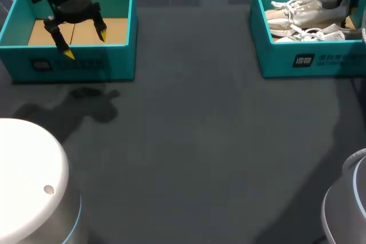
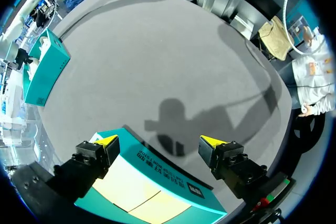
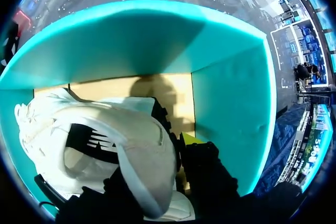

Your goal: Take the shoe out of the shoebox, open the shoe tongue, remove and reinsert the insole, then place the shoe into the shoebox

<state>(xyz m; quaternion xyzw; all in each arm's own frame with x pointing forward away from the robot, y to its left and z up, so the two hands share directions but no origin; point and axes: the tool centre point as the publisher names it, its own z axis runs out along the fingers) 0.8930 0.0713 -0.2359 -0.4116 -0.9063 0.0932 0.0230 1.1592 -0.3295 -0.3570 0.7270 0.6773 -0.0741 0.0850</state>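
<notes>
Shoe, white canvas lace-up [image 3: 123,153]: it lies in the teal cardboard shoebox [image 1: 274,55] at the right arm's side, beside a second white shoe [image 1: 297,7], both on the tan cardboard floor. In the right wrist view the shoe's heel collar sits right at the right gripper [image 3: 176,153], one dark finger against its outer side with a yellow tip [image 3: 190,139] just showing; the other finger seems to reach into the shoe opening, so the collar wall appears clamped between the two. Judgement only: a pinch on the heel rim would suit either lifting the shoe out or setting it down on return; the scene fits both. The left gripper [image 2: 160,148] hangs over the near wall of a second teal shoebox [image 2: 157,182], which holds only its pale cardboard floor; the fingers stand wide apart, nothing between them but the box edge below. It is likely parked there out of the way, well apart from the shoe.
</notes>
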